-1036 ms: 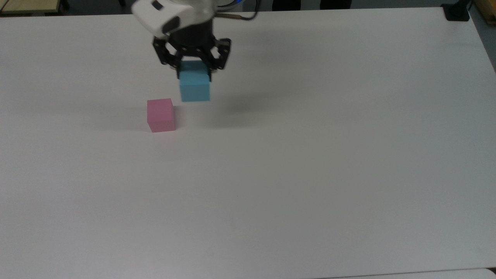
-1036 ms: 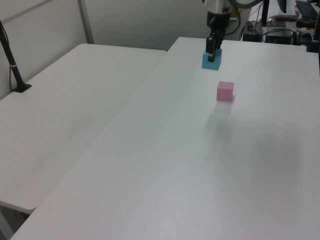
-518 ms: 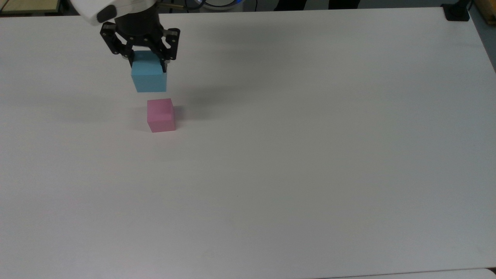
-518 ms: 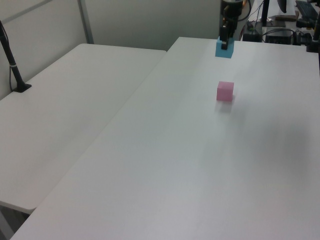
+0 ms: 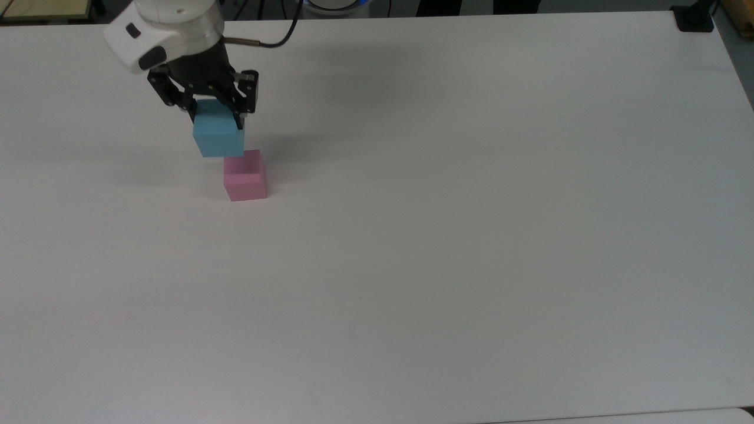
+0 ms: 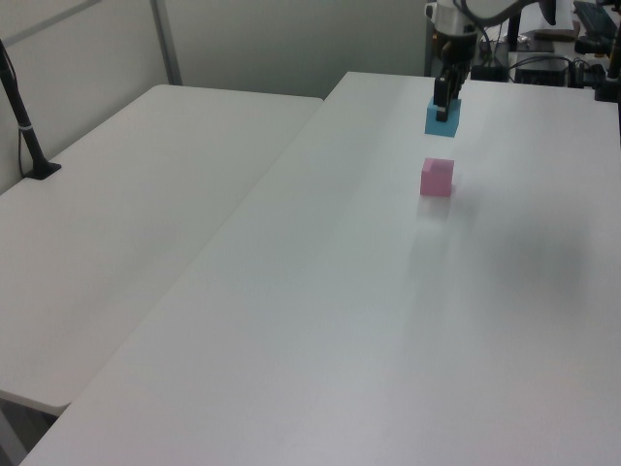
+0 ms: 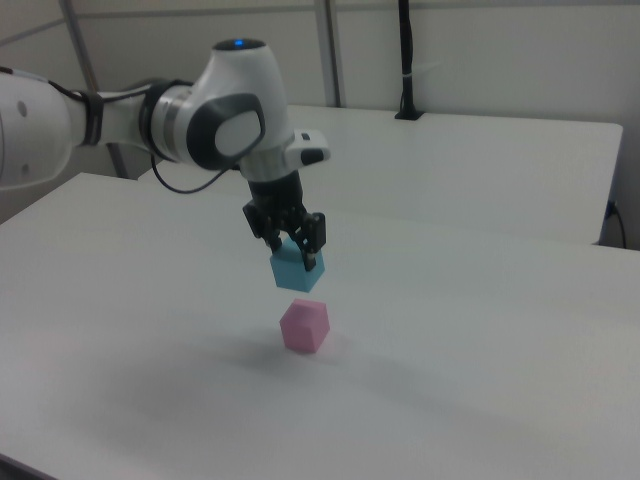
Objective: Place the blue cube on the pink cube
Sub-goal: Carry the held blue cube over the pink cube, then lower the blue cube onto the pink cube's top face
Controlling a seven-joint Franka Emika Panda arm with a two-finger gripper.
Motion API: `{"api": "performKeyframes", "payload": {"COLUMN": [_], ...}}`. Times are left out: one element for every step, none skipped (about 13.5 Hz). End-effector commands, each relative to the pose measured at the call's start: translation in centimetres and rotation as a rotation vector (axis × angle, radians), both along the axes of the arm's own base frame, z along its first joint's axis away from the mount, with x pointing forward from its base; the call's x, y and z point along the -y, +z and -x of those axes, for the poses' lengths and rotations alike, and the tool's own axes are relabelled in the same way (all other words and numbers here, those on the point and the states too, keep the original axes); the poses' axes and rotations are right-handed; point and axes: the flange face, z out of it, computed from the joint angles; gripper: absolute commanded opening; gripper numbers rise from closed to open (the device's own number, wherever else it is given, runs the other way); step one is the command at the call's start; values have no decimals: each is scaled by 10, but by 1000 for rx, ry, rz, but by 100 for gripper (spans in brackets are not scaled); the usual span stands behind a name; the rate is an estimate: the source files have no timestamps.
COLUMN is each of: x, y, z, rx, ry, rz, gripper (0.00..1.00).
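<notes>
Above the small matte pink cube (image 7: 304, 326) my gripper (image 7: 291, 243) clamps the small matte light-blue cube (image 7: 297, 265), airborne; lowering and releasing remain.

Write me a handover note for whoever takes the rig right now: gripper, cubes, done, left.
Gripper: shut on the blue cube, held in the air.
Blue cube: hangs just above the pink cube, a gap between them in the right view; the alignment looks close but not certain.
Pink cube: sits alone on the white table.
Done: blue cube picked up and brought over the pink one.
Left: check the alignment, lower until the blue cube rests on the pink cube, open the gripper, retreat upward.
</notes>
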Motion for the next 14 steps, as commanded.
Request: {"api": "performKeyframes", "payload": {"x": [-2,-1,-1,-3,-3,-3,-5,-5,-6,-7,-8,-10,-10,-10], "y": [-27,-29,-34,-39,-41,-47,-55,-56,-59,-63,-64,-65,-64,-64], "z": [7,7,8,9,10,10,10,10,9,8,7,6,5,5], "rx": [28,27,19,5,1,-2,6,9,7,2,5,7,9,11], "ry": [30,33,37,46,46,49,54,56,56,58,60,61,59,59], "rz": [13,18,25,33,34,36,39,40,40,40,41,41,43,43], "gripper": [63,63,63,63,63,63,63,63,63,62,62,62,63,66]}}
